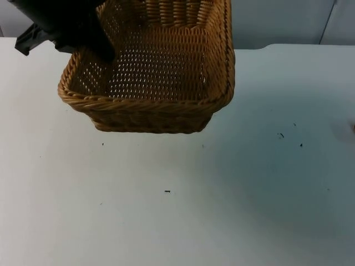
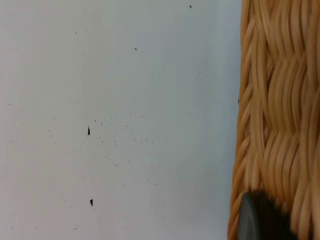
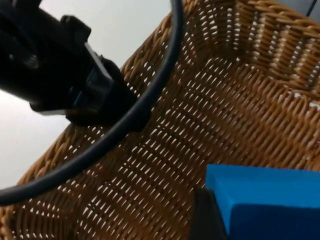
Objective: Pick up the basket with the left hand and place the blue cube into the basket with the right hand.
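Observation:
A woven wicker basket [image 1: 161, 72] hangs tilted above the back of the white table. My left gripper [image 1: 102, 51] is shut on its left rim, one finger inside the basket. In the left wrist view the basket's wall [image 2: 280, 100] runs beside a black fingertip [image 2: 255, 220]. The right wrist view looks down into the basket [image 3: 225, 100], with the left gripper [image 3: 95, 100] clamped on its rim. The blue cube [image 3: 270, 200] is held in my right gripper [image 3: 265, 225], shut on it above the basket's inside; one black finger [image 3: 206, 217] presses on the cube's side.
The white table [image 1: 177, 210] stretches wide in front of the basket, marked by a few small dark specks [image 1: 167, 192]. A grey partition wall [image 1: 277, 22] closes off the back.

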